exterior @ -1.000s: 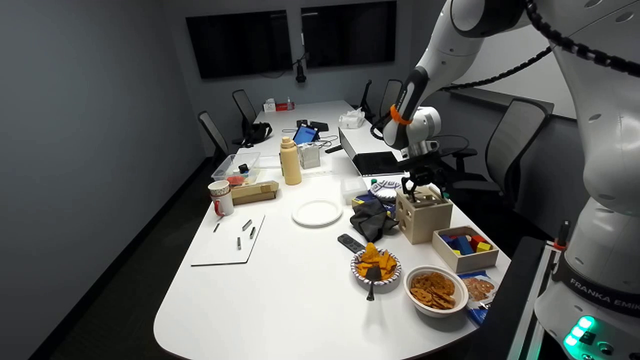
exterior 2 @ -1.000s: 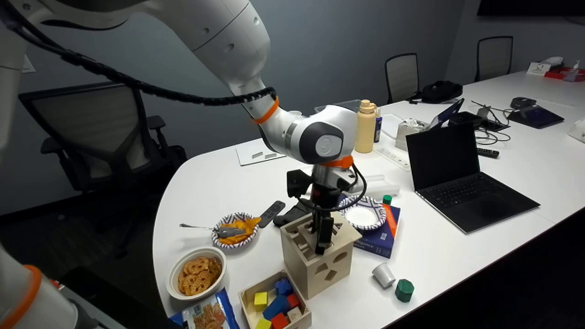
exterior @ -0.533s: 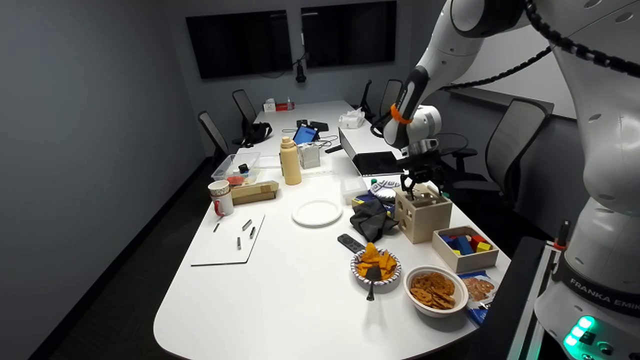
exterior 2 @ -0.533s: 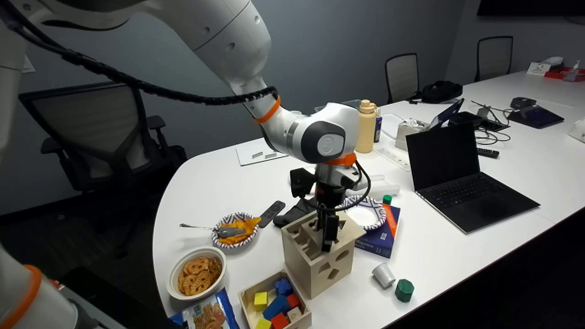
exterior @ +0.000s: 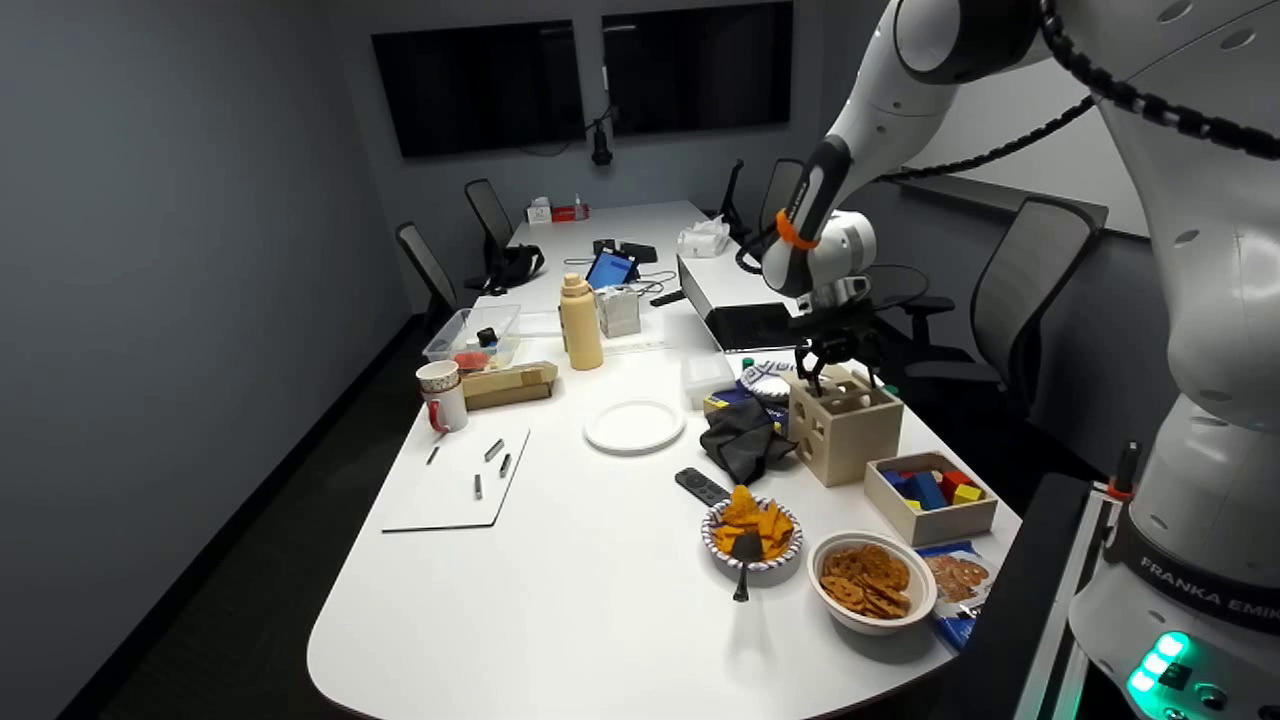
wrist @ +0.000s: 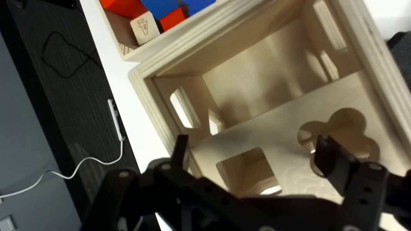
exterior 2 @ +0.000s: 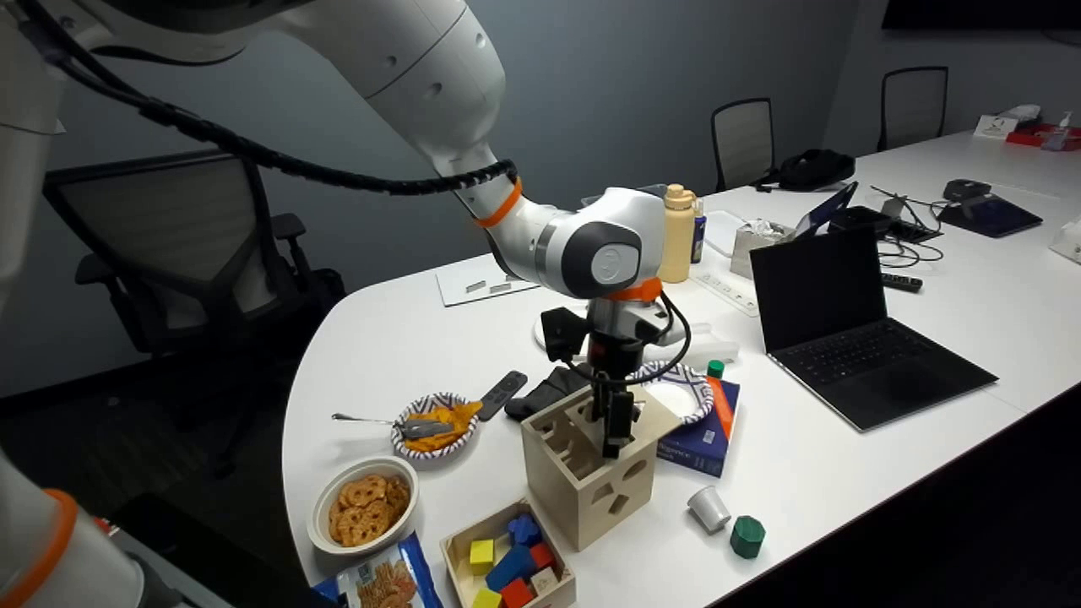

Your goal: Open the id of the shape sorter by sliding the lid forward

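The shape sorter, a pale wooden cube box [exterior: 850,448] [exterior 2: 549,490], stands on the table in both exterior views. Its lid [exterior 2: 657,420] is a thin wooden panel with cut-out holes. It is partly slid and overhangs the side by the blue book, so part of the inside shows. In the wrist view the lid [wrist: 279,131] covers the near part of the box [wrist: 160,64]. My gripper [exterior: 843,388] [exterior 2: 604,435] [wrist: 253,139] is open over the lid. One finger is at the clover-shaped hole, the other by the lid's side edge; finger depth is unclear.
A wooden tray [exterior: 945,525] of coloured blocks stands close beside the box. A blue book [exterior 2: 701,452] with a patterned bowl lies under the overhanging side. A small white cup [exterior 2: 708,508], a green block [exterior 2: 747,537], a black cloth [exterior: 745,440] and a laptop [exterior 2: 878,363] are nearby.
My gripper has moved a little towards the blue book and laptop side. The lid has slid the same way, and the opening is wider. The box stays almost in place.
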Robot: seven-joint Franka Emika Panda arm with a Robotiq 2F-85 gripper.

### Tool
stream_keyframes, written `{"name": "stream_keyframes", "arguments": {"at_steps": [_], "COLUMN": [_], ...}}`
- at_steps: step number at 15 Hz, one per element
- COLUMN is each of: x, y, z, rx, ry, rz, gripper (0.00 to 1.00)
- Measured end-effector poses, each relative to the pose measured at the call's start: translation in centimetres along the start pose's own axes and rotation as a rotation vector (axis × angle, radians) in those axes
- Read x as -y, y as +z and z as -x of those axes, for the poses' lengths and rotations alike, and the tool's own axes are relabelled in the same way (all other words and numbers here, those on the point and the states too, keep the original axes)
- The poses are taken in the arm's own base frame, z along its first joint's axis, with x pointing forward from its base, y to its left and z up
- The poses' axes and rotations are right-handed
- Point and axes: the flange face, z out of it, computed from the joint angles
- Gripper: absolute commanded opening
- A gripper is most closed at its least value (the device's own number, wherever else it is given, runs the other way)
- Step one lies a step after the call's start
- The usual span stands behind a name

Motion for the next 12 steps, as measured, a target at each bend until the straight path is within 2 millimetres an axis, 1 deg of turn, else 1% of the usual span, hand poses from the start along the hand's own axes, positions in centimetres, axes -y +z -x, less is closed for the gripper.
{"name": "stream_keyframes", "arguments": {"at_steps": [12], "x": [0.51], "y": [-0.49], "z": [-0.85], "rx": [-0.027], "ry": [-0.028], "rz": [-0.011], "gripper": [1.00]}}
